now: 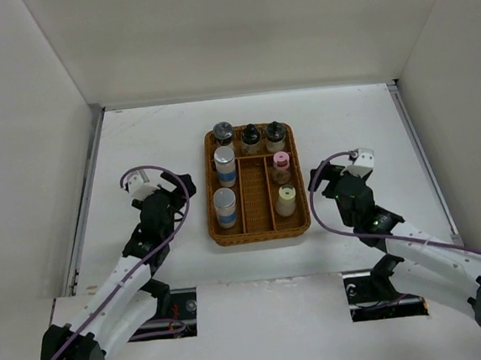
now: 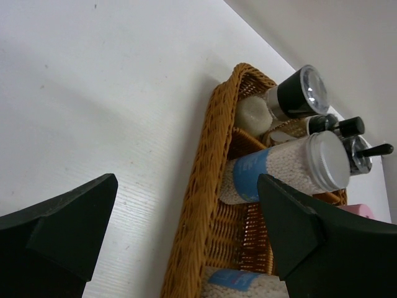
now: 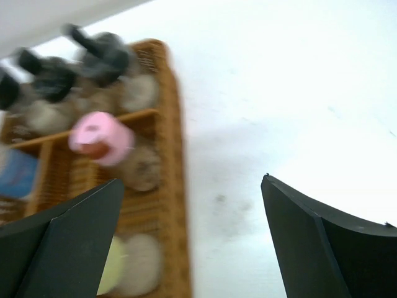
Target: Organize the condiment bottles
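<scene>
Everything's upright in the wicker tray (image 1: 260, 231), middle of the desk (image 1: 136, 138). Far row: silver-top shaker (image 1: 223, 133), black-top shaker (image 1: 251, 134), second black-top shaker (image 1: 275, 131). Left column: far white bottle (image 1: 225, 166), near white bottle (image 1: 225, 207) (both blue-labelled). Right column: pink-capped bottle (image 1: 282, 168), cream-capped bottle (image 1: 286, 200) nearer the arms. Left fingers (image 2: 62, 230) spread apart, empty, over bare desk just left of the tray. Right fingers (image 3: 310, 236) likewise released, empty, right of it; that wrist view is blurred.

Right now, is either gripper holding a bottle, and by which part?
Nothing is held. The left gripper and right gripper are both open and empty, each beside the wicker tray, where the condiment bottles stand.
</scene>
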Available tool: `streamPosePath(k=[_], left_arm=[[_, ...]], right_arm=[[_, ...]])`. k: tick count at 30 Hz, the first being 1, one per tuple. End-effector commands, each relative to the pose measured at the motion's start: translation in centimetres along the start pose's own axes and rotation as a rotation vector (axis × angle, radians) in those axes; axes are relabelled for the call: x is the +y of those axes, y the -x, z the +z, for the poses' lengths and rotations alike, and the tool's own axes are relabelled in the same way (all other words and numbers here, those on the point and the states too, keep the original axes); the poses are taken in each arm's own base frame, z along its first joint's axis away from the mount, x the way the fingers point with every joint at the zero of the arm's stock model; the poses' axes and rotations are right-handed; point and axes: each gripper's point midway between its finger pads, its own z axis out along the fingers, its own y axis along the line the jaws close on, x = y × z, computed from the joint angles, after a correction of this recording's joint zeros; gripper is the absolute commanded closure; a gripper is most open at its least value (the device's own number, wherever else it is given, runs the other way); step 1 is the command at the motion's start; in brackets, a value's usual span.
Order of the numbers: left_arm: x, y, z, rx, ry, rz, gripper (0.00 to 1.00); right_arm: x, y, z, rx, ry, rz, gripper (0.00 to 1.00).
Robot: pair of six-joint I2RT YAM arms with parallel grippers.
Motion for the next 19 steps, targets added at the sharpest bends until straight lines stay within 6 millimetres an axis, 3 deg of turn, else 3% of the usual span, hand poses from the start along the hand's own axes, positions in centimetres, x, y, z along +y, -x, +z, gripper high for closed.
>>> streamPosePath(k=[1, 7, 14, 19], left_arm=[[-2.2, 1.9, 0.0, 0.003, -0.007, -0.012, 0.00], [-3.0, 0.5, 0.1, 0.132, 0.024, -0.003, 0.00], [-4.1, 1.4, -1.4, 0.143, -0.009, 0.013, 0.00], [-3.3, 1.4, -2.1, 0.142, -0.006, 0.045, 0.00]], right_arm=[[-1.6, 1.0, 0.4, -0.079, -0.057, 0.130, 0.00], [-3.7, 0.3, 1.0, -0.101, -0.099, 0.151, 0.00], [-5.3, -0.8, 1.6, -0.106, -0.155, 0.138, 0.00], [-5.4, -1.6, 2.5, -0.098, -0.165, 0.093, 0.00]])
